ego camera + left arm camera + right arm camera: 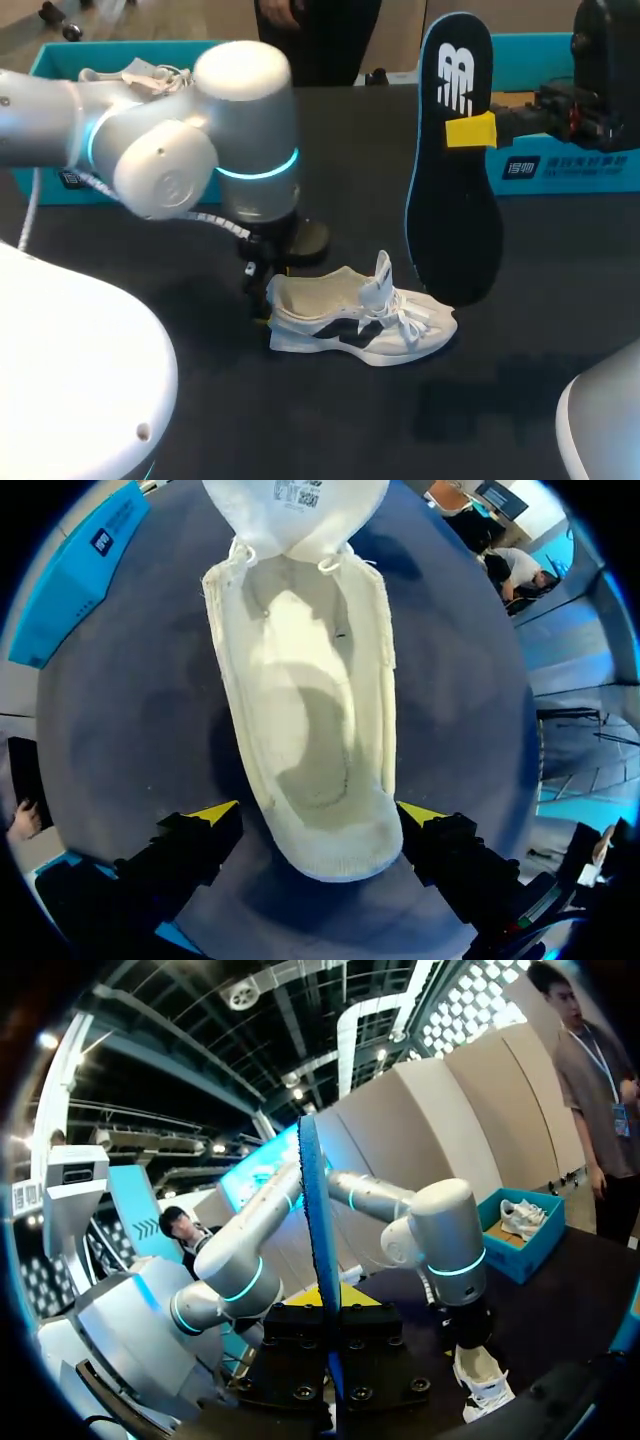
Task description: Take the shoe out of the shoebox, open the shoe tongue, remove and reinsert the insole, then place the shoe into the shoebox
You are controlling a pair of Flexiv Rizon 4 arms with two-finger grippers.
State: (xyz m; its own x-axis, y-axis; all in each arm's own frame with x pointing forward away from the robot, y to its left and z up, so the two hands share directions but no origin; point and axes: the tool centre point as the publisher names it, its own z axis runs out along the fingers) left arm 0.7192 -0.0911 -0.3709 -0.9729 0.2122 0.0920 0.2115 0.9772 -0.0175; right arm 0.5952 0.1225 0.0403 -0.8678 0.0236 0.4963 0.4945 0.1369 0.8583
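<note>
My right hand (pixel 470 131) pinches the insole (pixel 450 210), held upright above the counter (pixel 560 290); my left hand (pixel 318 815) is spread either side of the heel of the shoe (pixel 360 322), which lies on the counter; shoe out, tongue (pixel 382 275) up, insole removed; reinserting and boxing remain, I judge.

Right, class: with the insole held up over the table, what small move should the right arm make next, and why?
Probably lower the right tool and steer the black foam insole, wide end down, into the mouth of the white mesh sneaker. The insole hangs upright, clear of the sneaker; the sneaker's inside is bare, and the open left tool straddles its heel.
</note>
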